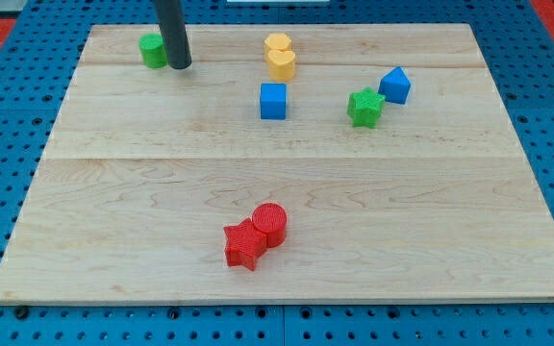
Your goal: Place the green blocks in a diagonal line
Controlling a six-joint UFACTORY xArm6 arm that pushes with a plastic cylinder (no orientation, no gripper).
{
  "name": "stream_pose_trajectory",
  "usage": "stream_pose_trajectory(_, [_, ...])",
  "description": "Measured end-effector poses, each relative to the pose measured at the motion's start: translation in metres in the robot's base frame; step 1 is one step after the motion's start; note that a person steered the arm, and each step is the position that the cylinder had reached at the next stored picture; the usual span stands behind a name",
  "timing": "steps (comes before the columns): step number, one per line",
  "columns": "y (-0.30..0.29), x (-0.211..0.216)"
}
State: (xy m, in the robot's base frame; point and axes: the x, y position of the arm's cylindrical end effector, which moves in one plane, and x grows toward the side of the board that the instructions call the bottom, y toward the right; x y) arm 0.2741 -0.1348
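Observation:
A green block (151, 49), partly hidden by the rod, sits near the board's top left. My tip (181, 65) rests on the board touching or just beside that block's right side. A green star block (365, 107) lies toward the view's upper right, next to a blue block (395, 85).
Two yellow blocks (279, 56) sit together at the top centre, with a blue cube (273, 101) just below them. A red star block (244, 244) and a red cylinder (269, 222) touch each other near the bottom centre. The wooden board (113, 221) lies on a blue pegboard.

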Motion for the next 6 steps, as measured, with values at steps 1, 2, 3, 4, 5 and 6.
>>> stream_pose_trajectory(1, [0.000,-0.002])
stream_pose_trajectory(2, [0.000,-0.002])
stream_pose_trajectory(3, [0.002,-0.004])
stream_pose_trajectory(4, [0.027,-0.032])
stream_pose_trajectory(5, [0.108,-0.045])
stream_pose_trajectory(6, [0.115,-0.058])
